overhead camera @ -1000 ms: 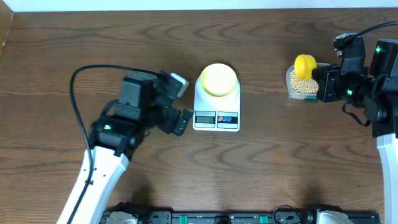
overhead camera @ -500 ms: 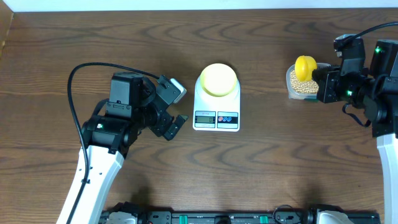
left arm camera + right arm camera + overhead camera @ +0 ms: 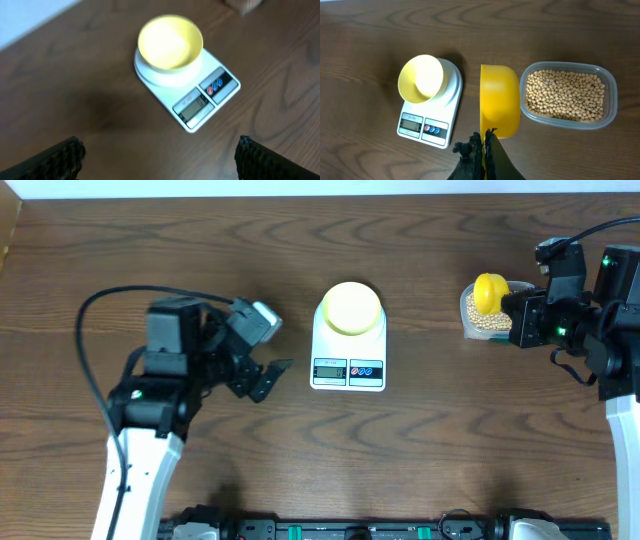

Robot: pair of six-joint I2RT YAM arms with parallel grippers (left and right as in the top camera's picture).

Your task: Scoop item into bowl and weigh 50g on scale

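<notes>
The pale yellow-green bowl [image 3: 350, 307] sits empty on the white scale [image 3: 348, 350] at mid-table; both show in the left wrist view [image 3: 170, 42] [image 3: 200, 102] and the right wrist view [image 3: 421, 78] [image 3: 432, 117]. The tan beans [image 3: 565, 95] fill a clear tub [image 3: 481, 319] at the right. My right gripper [image 3: 485, 142] is shut on the handle of a bright yellow scoop [image 3: 499, 106], held beside the tub [image 3: 612, 102]; the scoop [image 3: 489, 288] shows over the tub from above. My left gripper [image 3: 262, 377] is open and empty, left of the scale.
The table's back edge meets a white wall. Bare dark wood lies between the scale and the tub, and in front of the scale.
My left arm has drawn back to the left, away from the scale, with its jaws open. The right arm and scoop have stayed in place.
</notes>
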